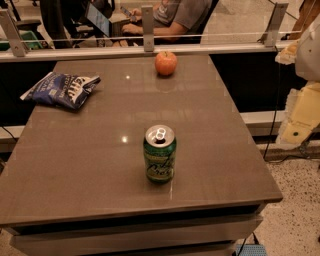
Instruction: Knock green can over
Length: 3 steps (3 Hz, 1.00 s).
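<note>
Brown and glossy, the table fills most of the view, with small light reflections on its top. The green can stands upright near the middle of the near half, a little back from the near edge. Its silver top and pull tab face up. Pale yellow-green script runs slantwise across its side, too blurred to read for certain.

At the far left a blue-and-white chip bag lies flat and crumpled; its white lettering cannot be made out. A round orange-red apple sits at the far edge, nearly in line with the can and well apart from it.

Behind the table runs a low glass barrier with metal posts. Beyond it sits a person in a grey shirt.

The gripper hangs at the right edge of the view, a pale cream shape off the table's right side above the speckled floor. It is well apart from the can and touches nothing on the table. It is open.
</note>
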Each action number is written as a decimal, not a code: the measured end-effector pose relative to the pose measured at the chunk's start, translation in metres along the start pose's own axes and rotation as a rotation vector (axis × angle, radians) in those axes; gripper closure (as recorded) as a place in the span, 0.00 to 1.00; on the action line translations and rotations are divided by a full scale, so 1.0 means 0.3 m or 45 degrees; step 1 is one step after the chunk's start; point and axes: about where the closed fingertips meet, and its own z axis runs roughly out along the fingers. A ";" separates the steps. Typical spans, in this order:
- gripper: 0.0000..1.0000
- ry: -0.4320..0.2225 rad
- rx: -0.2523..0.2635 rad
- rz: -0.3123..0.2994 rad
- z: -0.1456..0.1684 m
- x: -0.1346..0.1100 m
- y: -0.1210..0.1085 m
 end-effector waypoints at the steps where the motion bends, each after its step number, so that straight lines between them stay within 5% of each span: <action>1: 0.00 -0.015 0.012 0.009 0.004 0.000 -0.002; 2: 0.00 -0.116 0.009 0.076 0.044 0.020 0.052; 3: 0.00 -0.307 -0.002 0.146 0.113 0.019 0.143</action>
